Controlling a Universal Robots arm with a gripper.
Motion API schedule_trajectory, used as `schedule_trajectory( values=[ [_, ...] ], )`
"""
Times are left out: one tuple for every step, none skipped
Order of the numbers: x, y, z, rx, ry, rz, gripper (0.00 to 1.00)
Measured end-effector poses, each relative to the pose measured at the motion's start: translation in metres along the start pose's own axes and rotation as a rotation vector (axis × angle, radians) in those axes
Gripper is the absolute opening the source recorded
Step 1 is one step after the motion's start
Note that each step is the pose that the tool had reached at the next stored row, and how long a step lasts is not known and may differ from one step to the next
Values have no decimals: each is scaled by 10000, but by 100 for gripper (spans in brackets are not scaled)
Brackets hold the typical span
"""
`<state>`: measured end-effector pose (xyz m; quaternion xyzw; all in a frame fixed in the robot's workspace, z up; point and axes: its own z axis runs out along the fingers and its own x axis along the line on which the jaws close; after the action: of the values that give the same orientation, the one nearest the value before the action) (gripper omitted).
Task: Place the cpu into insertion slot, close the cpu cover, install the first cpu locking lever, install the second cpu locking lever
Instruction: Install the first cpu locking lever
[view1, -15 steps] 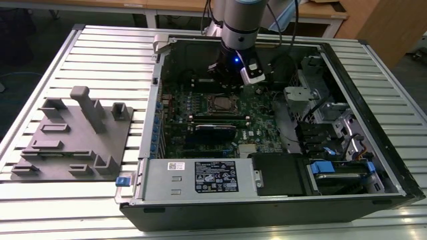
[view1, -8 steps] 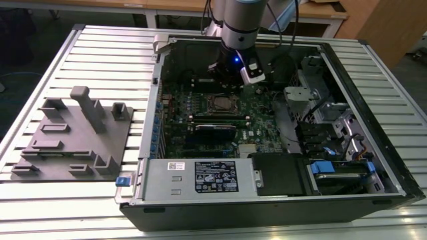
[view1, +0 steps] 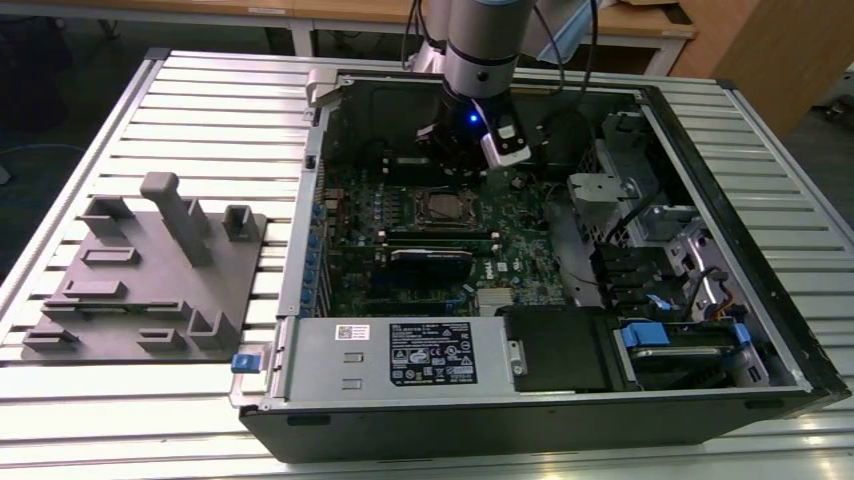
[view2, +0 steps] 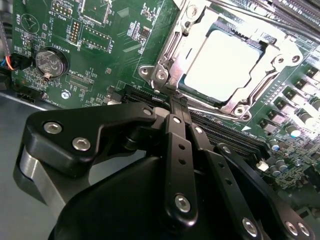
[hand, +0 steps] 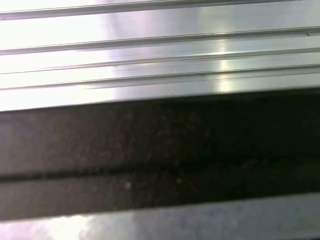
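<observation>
The cpu (view2: 225, 65) lies flat in its socket on the green motherboard, its silver top bright. The cpu cover (view2: 265, 85), a thin silver frame, lies down around it. A thin locking lever (view2: 212, 111) runs along the socket edge nearest my fingers. My gripper (view2: 175, 100) is shut, its black fingers (view2: 172, 135) pressed together, with the tips right at that edge of the socket by a corner screw. I see nothing held between them. In the exterior view the gripper (view1: 463, 165) hangs inside the open computer case just behind the socket (view1: 447, 207).
The open case (view1: 307, 180) lies on a slatted aluminium table (view1: 200, 110), which appears with a dark band in the first wrist view. A grey fixture block (view1: 147, 270) sits to the exterior view's left. A labelled power supply (view1: 427, 352), drive bays and cables (view1: 641, 250) crowd the case.
</observation>
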<state>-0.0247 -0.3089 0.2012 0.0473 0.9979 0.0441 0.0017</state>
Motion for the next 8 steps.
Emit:
schedule_trajectory(
  values=[
    [0,0,-1,4,0,1,11],
    [0,-1,-1,7,1,2,11],
    [0,-1,-1,10,1,4,11],
    [-1,0,1,15,0,7,11],
    [-1,0,2,21,-2,9,11],
    [-1,-1,4,30,-3,11,11],
    [-2,-1,5,38,-4,15,11],
    [-2,-1,7,42,-4,18,11]
  ],
)
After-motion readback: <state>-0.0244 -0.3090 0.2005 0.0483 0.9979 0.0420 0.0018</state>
